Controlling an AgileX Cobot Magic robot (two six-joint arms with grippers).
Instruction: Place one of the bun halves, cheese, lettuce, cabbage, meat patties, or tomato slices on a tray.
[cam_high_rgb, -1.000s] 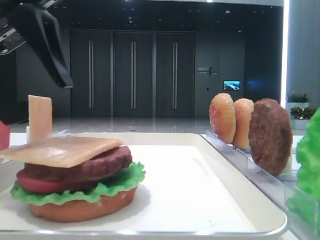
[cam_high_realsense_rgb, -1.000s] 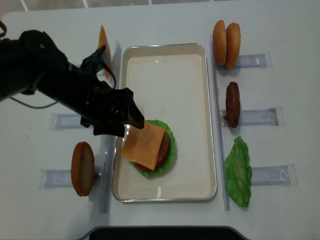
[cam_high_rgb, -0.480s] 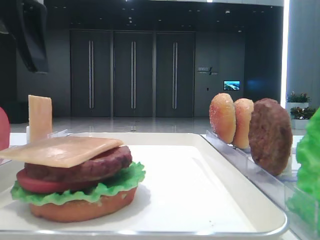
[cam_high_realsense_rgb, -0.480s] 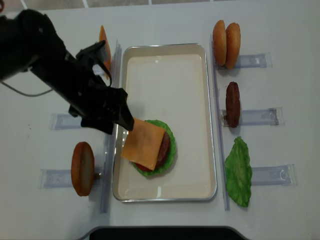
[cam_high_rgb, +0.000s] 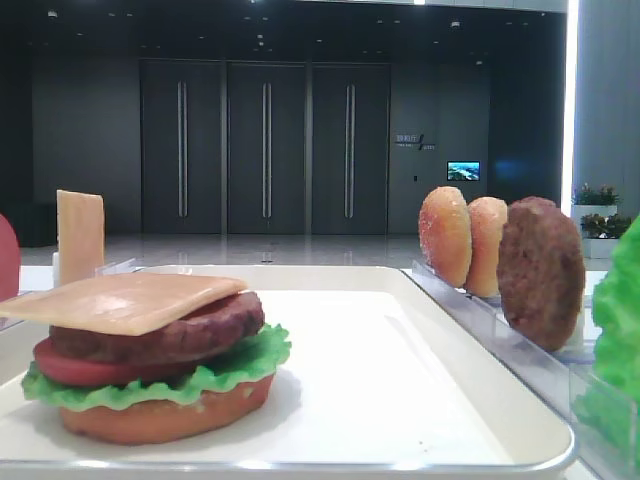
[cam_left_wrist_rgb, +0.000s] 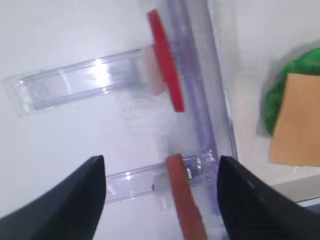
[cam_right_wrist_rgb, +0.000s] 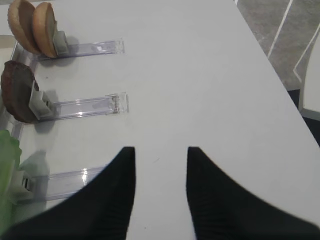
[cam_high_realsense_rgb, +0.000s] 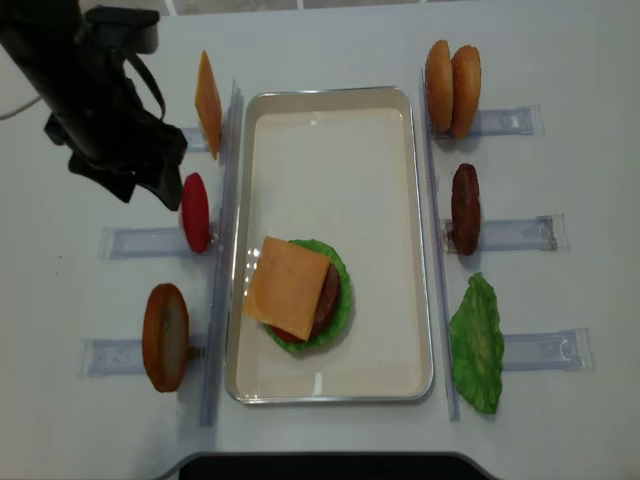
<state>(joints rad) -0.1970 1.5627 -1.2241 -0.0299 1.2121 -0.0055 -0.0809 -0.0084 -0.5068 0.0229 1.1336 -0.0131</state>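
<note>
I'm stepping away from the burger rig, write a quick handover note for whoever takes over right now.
Left gripper: open, empty, hanging over the holder strips left of the tray.
Right gripper: open, empty, over bare table on the right side.
On the tray: a stack of bun half, lettuce, tomato, patty, with the cheese lying on top, slightly askew.
Still in holders: a spare cheese slice, a tomato slice and a bun half on the left; two bun halves, a meat patty and a lettuce leaf on the right.
Done: cheese placed. Left: probably a top bun.
</note>
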